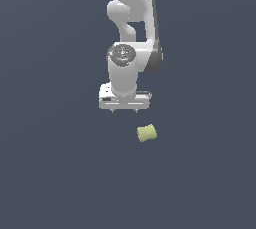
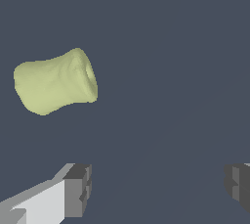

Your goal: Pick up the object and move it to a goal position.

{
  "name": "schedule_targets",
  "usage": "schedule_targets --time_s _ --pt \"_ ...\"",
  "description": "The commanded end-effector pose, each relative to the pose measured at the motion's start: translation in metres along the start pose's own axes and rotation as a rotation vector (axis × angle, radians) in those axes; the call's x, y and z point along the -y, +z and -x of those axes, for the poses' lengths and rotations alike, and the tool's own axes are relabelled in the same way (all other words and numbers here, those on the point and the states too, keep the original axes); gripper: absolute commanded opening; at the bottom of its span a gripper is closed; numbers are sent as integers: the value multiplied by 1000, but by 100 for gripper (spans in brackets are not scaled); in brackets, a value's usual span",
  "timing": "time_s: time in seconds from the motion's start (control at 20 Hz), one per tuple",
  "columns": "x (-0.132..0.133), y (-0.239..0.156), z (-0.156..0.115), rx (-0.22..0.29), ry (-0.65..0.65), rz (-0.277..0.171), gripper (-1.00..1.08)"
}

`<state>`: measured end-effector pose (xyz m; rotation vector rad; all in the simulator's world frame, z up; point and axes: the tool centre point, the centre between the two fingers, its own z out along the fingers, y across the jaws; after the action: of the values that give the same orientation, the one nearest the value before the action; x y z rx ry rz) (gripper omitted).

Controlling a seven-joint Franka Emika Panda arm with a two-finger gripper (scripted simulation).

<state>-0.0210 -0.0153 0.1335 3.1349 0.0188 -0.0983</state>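
The object is a small pale yellow-green spool [image 1: 146, 132], slightly waisted, lying on its side on the dark grey floor. It also shows large in the wrist view [image 2: 54, 82]. My white gripper [image 1: 124, 111] hangs above the floor, up and toward the exterior view's left of the spool, apart from it. In the wrist view the gripper [image 2: 158, 189] is open and empty: its two grey fingertips [image 2: 78, 189] stand wide apart, and the spool lies outside the gap between them.
The dark grey floor [image 1: 55, 173] spreads flat on all sides. The white arm [image 1: 131, 18] rises behind the gripper to the top of the exterior view.
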Motion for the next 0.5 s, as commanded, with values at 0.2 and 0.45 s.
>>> schedule_targets --time_s 0.2,0.45 --pt "-3 2 0 3 5 -2 100" --pt "-9 6 1 9 19 -7 100"
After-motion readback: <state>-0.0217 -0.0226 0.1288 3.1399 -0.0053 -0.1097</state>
